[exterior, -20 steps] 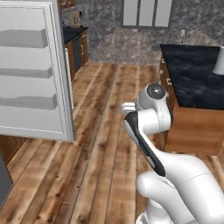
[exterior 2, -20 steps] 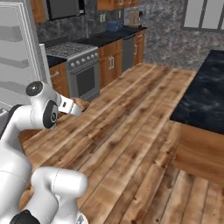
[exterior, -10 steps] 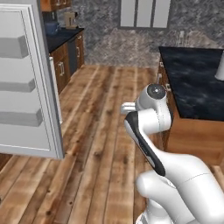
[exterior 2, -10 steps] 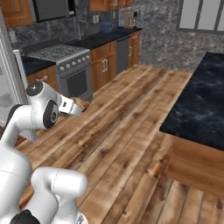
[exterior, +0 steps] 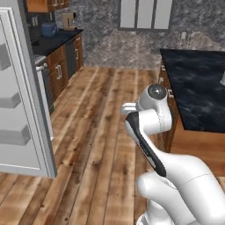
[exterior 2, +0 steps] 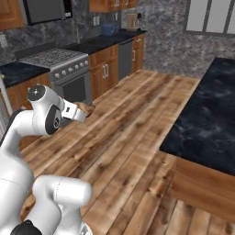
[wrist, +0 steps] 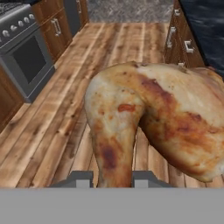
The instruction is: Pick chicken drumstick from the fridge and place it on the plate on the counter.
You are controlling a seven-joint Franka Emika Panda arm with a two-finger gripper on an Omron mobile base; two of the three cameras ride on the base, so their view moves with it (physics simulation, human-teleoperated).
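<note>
Fingers [wrist: 81, 179] of the gripper [wrist: 113, 180] are closed tight on the chicken drumstick [wrist: 153, 122], pinching its narrow end between the two dark tips while the fat golden-brown body juts out ahead of the hand, carried above the wooden floor [wrist: 109, 52].

By the look of it the drumstick should be light and fairly stiff, but its rounded, glossy skin may be slippery, so the narrow end is probably the safest place to hold it; the bulky, off-centre end could swing in a quick turn.

Close up, the hand view gives the grip itself, along with the grey stove [wrist: 24, 57] and the cabinet fronts. From the left base view come the open fridge door [exterior: 19, 101] and the black counter [exterior: 197, 88] to the right of the arm. In the right base view the brown meat peeks out past the wrist.
</note>
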